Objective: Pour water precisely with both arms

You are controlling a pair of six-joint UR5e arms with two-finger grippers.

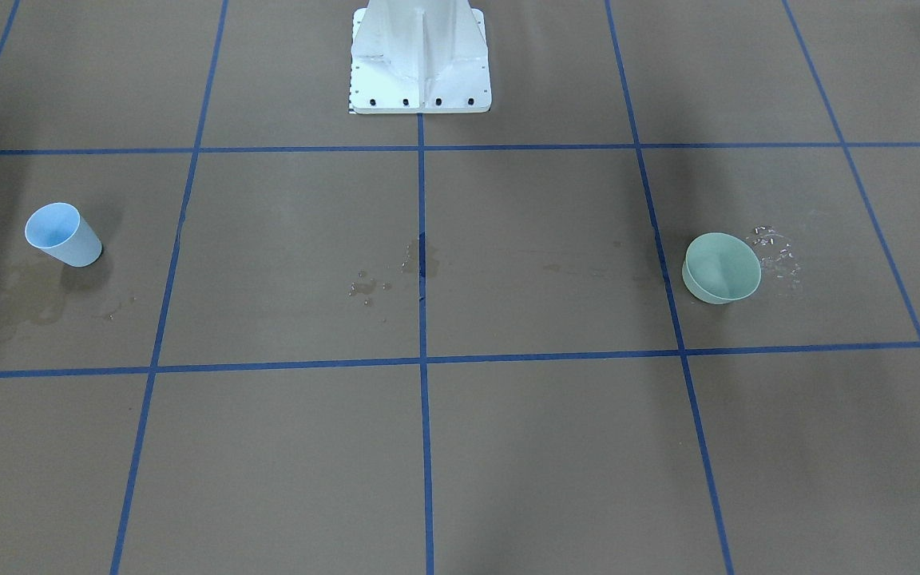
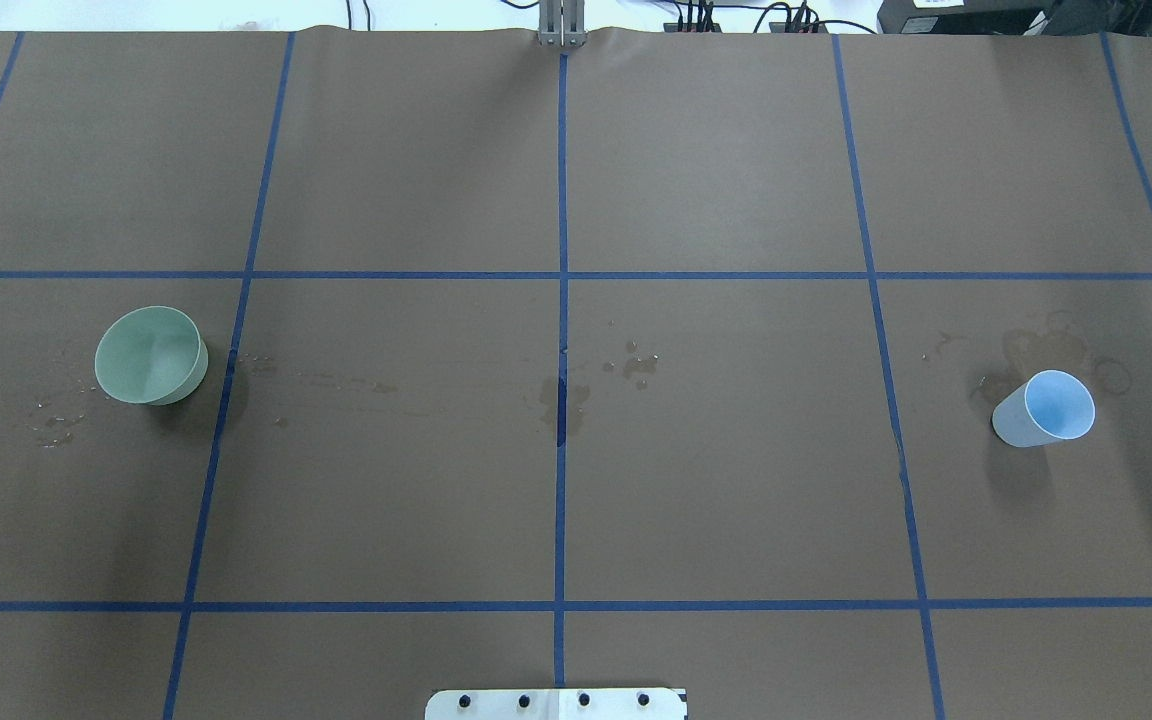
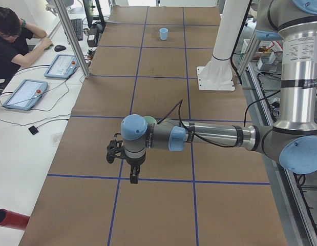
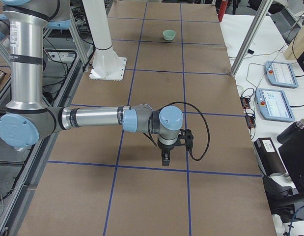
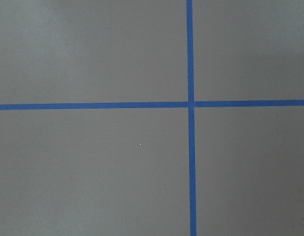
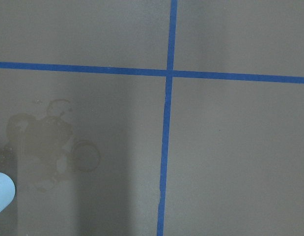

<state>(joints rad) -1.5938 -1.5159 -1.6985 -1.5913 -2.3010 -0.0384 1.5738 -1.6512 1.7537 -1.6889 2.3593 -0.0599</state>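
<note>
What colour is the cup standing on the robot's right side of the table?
Light blue. The cup shows best in the overhead exterior view.

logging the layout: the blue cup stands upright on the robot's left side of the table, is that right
No. The blue cup stands upright on the robot's right side of the table, as the overhead exterior view shows; the green bowl is the one on the left.
</note>
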